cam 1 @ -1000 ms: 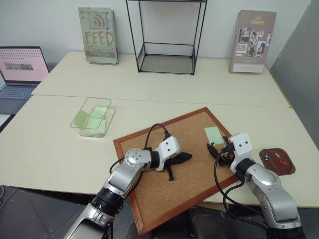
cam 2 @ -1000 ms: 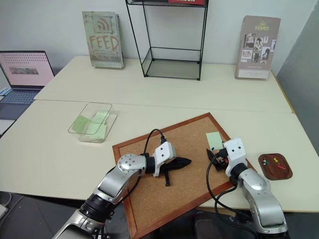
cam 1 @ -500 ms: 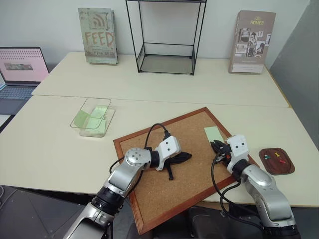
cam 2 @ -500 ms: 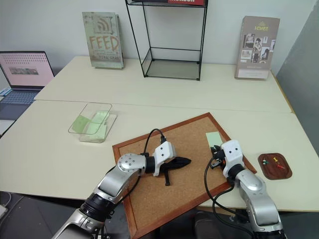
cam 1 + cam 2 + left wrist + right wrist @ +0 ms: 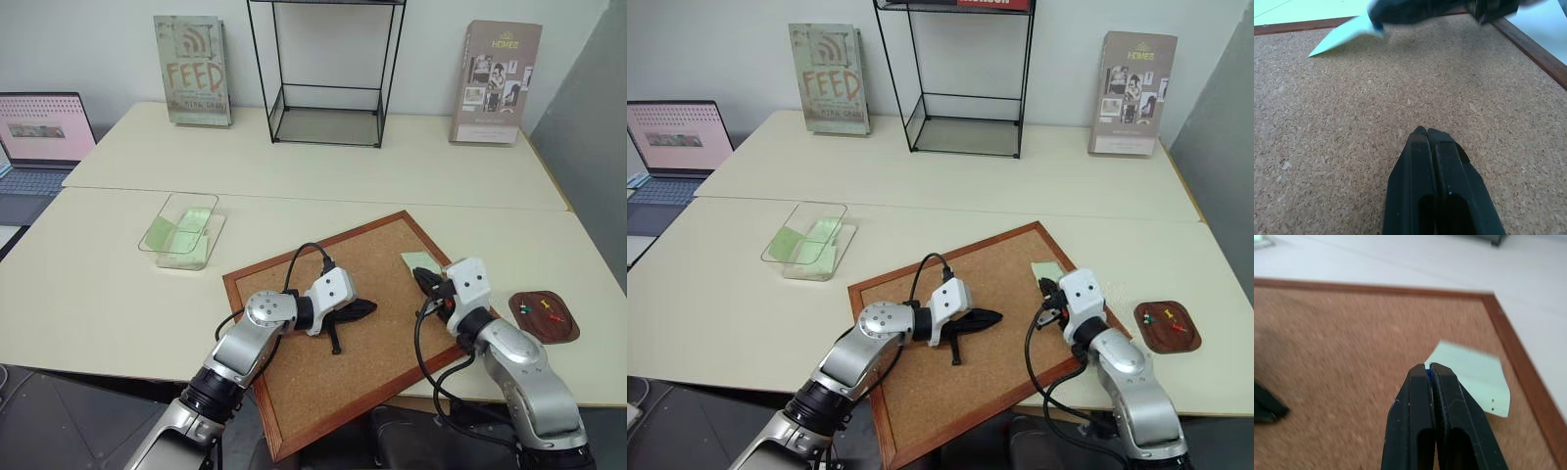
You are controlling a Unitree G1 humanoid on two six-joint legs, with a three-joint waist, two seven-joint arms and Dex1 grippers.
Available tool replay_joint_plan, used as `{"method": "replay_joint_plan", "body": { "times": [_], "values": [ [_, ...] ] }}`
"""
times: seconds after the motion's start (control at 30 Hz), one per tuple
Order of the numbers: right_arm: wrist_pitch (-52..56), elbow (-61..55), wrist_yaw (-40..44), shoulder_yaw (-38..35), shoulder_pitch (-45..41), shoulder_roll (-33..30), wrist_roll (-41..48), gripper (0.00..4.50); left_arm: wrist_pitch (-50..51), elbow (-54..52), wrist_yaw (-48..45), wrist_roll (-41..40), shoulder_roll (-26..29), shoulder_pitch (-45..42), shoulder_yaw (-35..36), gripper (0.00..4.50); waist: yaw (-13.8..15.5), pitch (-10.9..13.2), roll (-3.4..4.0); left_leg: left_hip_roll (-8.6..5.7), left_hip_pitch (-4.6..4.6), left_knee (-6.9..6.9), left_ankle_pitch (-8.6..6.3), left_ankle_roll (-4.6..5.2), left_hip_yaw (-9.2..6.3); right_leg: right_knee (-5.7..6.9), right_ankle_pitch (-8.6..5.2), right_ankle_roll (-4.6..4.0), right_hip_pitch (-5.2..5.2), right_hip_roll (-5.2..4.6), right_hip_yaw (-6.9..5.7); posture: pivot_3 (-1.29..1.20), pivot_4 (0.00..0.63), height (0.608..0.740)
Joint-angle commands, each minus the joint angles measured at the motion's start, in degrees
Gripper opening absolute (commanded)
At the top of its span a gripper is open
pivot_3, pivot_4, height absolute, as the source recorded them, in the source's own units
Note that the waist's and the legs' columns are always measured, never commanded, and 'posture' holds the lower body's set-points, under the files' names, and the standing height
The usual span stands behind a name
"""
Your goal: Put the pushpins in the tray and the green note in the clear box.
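The green note [image 5: 1474, 377] lies on the corkboard [image 5: 333, 372] near its right corner. My right gripper [image 5: 1428, 367] is shut at the note's near corner, with a tiny blue pushpin head pinched between its tips. That corner looks lifted off the board in the left wrist view. My left gripper [image 5: 1422, 131] is shut and empty, resting over the middle of the corkboard. The dark reddish tray [image 5: 541, 335] sits right of the board with pushpins [image 5: 524, 307] in it. The clear box [image 5: 168, 208] stands on the table to the left, with green slips inside.
A black wire shelf [image 5: 328, 73] stands at the back centre between two upright books [image 5: 193, 69], [image 5: 502, 83]. A laptop [image 5: 39, 137] is on the far left. Cables loop over both wrists above the corkboard.
My right gripper went from open to shut at the note's near corner, then rose a little and shifted left. The left arm has stayed still.
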Motion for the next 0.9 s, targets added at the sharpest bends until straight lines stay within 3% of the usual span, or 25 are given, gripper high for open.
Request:
{"method": "replay_joint_plan", "body": {
  "times": [0.03, 0.37, 0.6, 0.9],
  "values": [
    [2.3, -6.8, 1.5, -0.9, -1.9, -2.2, 1.5, 0.04, 2.2, 2.0, 1.8, 0.9, -0.8, -0.2, 0.2, 0.0, 0.1, 0.0, 0.0, 0.0, 0.0, 0.01, 0.0, 0.0, 0.0, -0.01, 0.0, 0.0, 0.01, 0.0, -0.01, 0.0, 0.15, 0.74],
    [6.1, -10.8, 3.5, -2.1, -4.2, -6.4, 3.5, 0.04, -1.2, 2.5, 3.9, 0.9, -3.6, -5.3, 2.3, 0.0, 0.3, 0.0, -0.05, -0.04, -0.06, 0.03, 0.0, 0.0, -0.02, -0.01, 0.03, 0.05, -0.01, 0.0, 0.0, 0.0, 0.15, 0.74],
    [9.5, -11.2, 3.3, -3.7, -7.4, -7.8, 4.9, 0.0, -0.7, 3.9, 2.4, -3.0, -4.5, -11.5, 6.2, 1.25, 0.3, 0.1, -0.08, -0.06, -0.19, -0.04, 0.0, 0.0, -0.05, -0.03, 0.23, 0.37, -0.1, 0.0, -0.03, 0.0, 0.15, 0.74],
    [16.3, -11.7, 2.4, -5.5, -12.3, -8.2, 8.1, 0.0, -2.4, 8.4, -2.4, -4.4, -6.3, -16.3, 5.8, 3.08, 0.3, 0.1, -0.1, -0.09, -0.24, -0.12, -0.01, 0.0, -0.08, -0.06, 0.24, 0.39, -0.13, 0.0, -0.05, 0.0, 0.15, 0.74]
  ]
}}
